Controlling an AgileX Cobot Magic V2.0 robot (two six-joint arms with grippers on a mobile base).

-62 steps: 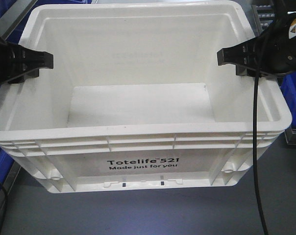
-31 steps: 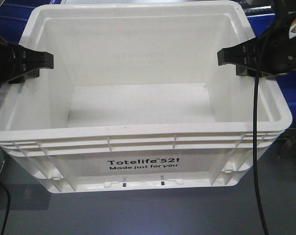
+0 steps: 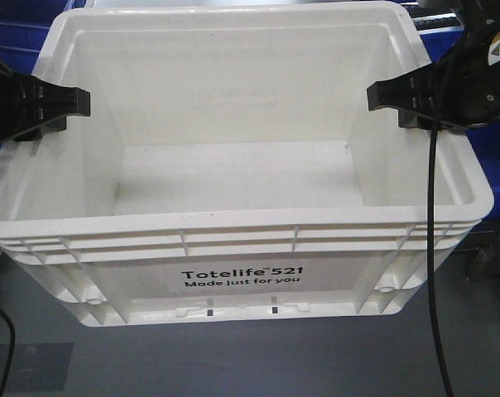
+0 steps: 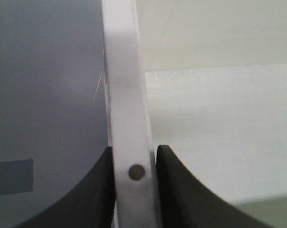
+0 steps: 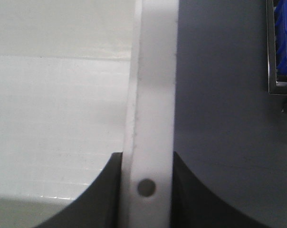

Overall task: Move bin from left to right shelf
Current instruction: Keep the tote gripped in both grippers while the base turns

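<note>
The left gripper (image 3: 83, 101) and right gripper (image 3: 372, 96) are pinching opposite side rims of the empty bin (image 3: 233, 285), which is likely handling light, rigid but slippery.

- The bin (image 3: 233, 248) is open-topped, and its inside can be reached freely from above.
- Blue bins (image 3: 498, 165) crowd its right side.
- A black cable (image 3: 430, 248) hangs across its right front.

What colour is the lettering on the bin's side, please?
Black lettering on the white bin; it shows best in the exterior front-facing view.
</note>
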